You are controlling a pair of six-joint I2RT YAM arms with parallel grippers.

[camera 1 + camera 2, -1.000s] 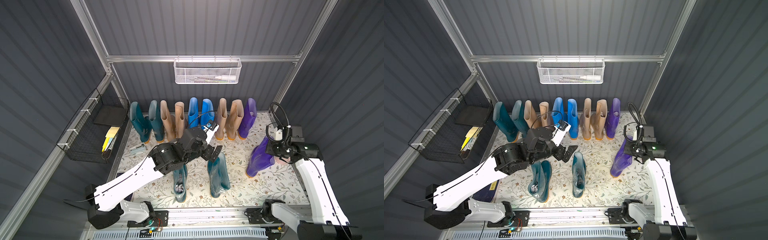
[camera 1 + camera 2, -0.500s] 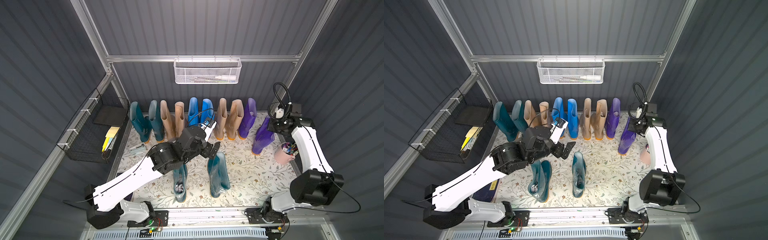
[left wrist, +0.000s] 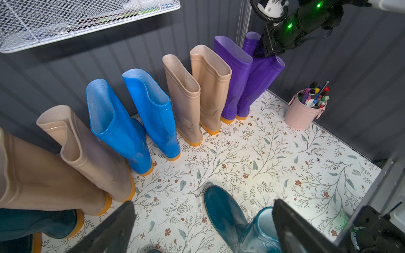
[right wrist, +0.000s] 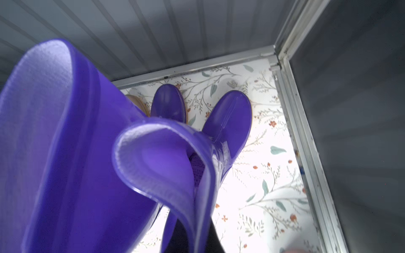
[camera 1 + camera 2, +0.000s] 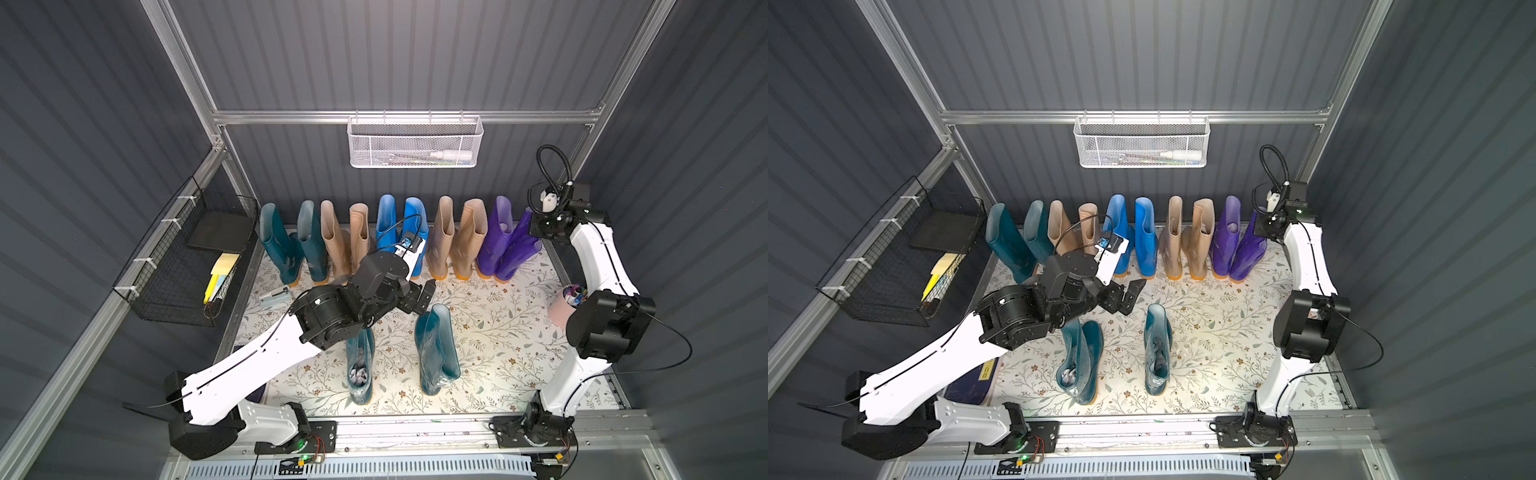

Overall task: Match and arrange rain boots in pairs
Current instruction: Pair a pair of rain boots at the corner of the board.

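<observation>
Right gripper [image 3: 259,52]: clamps tight on the cuff of a purple rain boot [image 5: 515,249], tilted, sole at the floral mat [image 5: 498,340]. Just beside the clamped jaws: second purple rain boot [image 5: 492,237], upright, ending the back-wall row. Left gripper [image 5: 417,297]: hangs with jaws wide apart, gripping nothing. Below the open jaws: dark teal rain boot [image 5: 436,349], upright. To the left of them, partly under the arm: second dark teal rain boot [image 5: 360,365].

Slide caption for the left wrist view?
Open left gripper above a teal boot; right gripper pinching the end purple boot.
</observation>
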